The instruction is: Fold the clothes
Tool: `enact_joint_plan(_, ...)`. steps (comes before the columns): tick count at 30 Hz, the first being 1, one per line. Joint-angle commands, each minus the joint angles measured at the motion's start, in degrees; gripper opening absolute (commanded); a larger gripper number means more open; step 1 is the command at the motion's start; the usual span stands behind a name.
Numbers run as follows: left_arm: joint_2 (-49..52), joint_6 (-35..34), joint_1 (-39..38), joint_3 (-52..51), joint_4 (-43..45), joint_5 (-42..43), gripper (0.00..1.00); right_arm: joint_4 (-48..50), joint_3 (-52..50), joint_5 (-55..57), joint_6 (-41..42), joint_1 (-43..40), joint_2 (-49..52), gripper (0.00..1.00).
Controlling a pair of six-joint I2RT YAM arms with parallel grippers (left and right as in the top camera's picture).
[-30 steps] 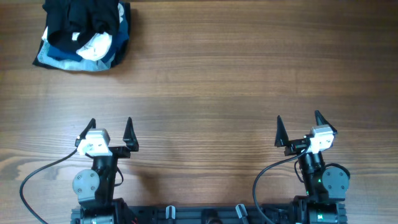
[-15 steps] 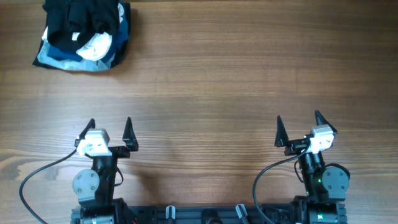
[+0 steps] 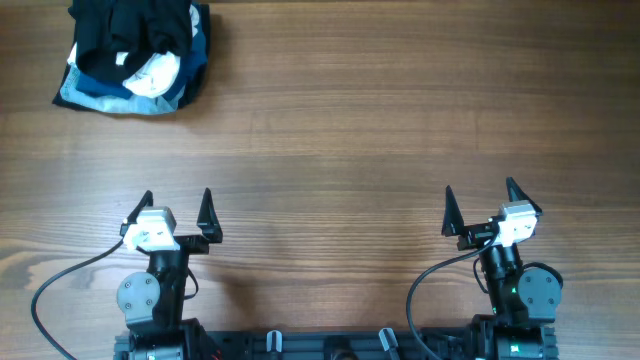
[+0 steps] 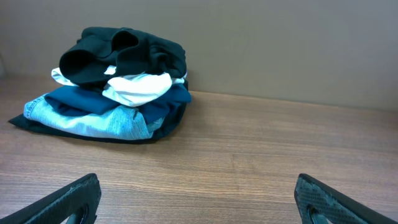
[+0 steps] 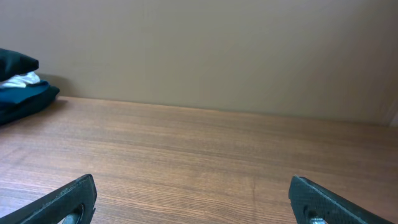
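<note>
The clothes (image 3: 130, 22) are a crumpled black garment lying on top of a pile at the table's far left corner. The left wrist view shows this black garment (image 4: 124, 53) bunched over white and blue pieces. My left gripper (image 3: 177, 195) hovers near the front edge on the left, open and empty, well short of the pile. At the front right, my right gripper (image 3: 480, 188) is open too, with bare wood between its fingers. Each wrist view shows its own gripper (image 5: 191, 182) with its jaws spread wide.
Under the black garment lie a white piece (image 3: 152, 75), dark blue fabric (image 4: 93, 99) and light blue denim (image 3: 85, 95). A plain wall (image 5: 205, 50) rises behind the wooden table (image 3: 380, 120). The arm bases and cables sit along the front edge.
</note>
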Motion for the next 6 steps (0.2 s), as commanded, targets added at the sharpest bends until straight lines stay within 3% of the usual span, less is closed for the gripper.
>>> enact_joint_plan(1,-0.46,-0.76,0.42,-0.55,0.00,-0.76,1.00,0.11,-0.07,-0.74,0.04,0.11,-0.46,1.00)
enact_joint_plan(6,-0.46,-0.76,0.42,-0.55,0.00,-0.76,1.00,0.11,-0.07,-0.74,0.07,0.11,-0.46,1.00)
